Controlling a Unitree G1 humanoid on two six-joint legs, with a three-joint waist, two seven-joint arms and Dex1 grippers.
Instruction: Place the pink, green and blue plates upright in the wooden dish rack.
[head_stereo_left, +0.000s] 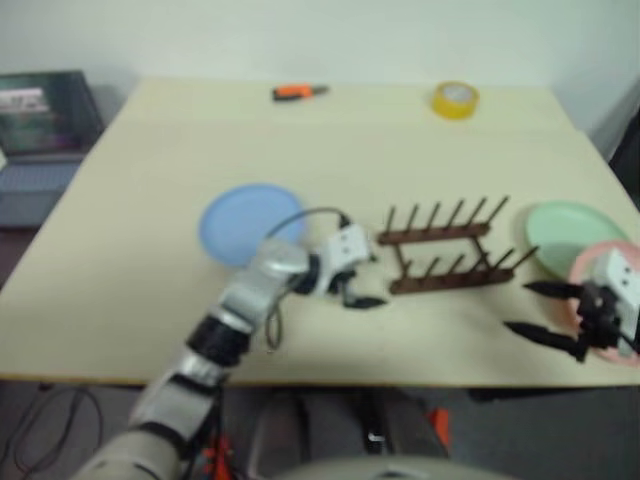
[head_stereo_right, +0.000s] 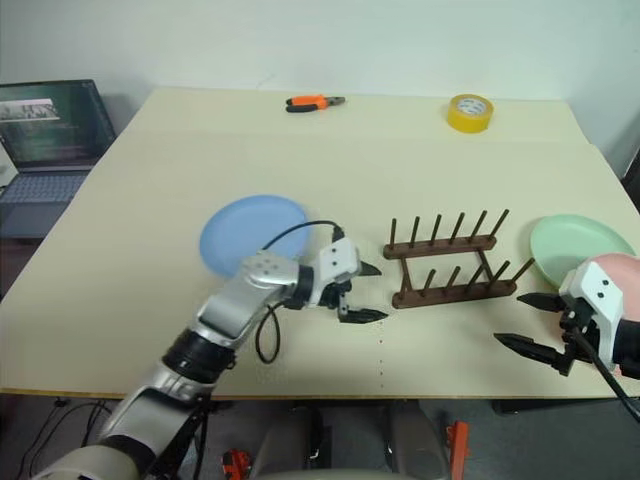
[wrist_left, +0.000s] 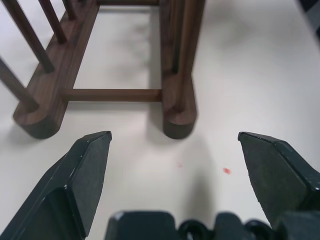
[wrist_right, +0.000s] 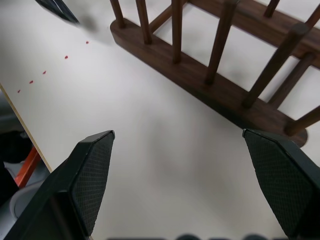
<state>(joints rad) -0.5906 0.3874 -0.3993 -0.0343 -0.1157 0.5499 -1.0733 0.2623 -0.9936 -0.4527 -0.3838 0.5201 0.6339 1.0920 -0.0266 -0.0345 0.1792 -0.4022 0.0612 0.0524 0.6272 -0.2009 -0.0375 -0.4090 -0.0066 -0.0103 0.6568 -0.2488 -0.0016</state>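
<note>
Nearest the camera, just below and right of the head view's centre, the left gripper (head_stereo_right: 365, 292) hangs over bare tabletop with its two black fingers spread wide and nothing between them, its tips just short of the near end of the wooden dish rack (head_stereo_right: 447, 262). At the lower right edge of the frame the right gripper (head_stereo_right: 534, 323) is likewise wide apart and empty, above the table (head_stereo_right: 130, 230) and beside the rack's other end.

The pale table takes up most of the frame. The blue plate (head_stereo_right: 240, 230) lies flat left of centre, behind the left wrist. The green plate (head_stereo_right: 570, 245) lies flat at the right edge, and the pink plate (head_stereo_right: 628, 275) sits just below it, partly hidden by the right wrist. The rack stands empty, centre right, between blue and green.

Along the table's far edge lie a yellow tape roll (head_stereo_right: 470, 112) and an orange-handled tool (head_stereo_right: 312, 102).
</note>
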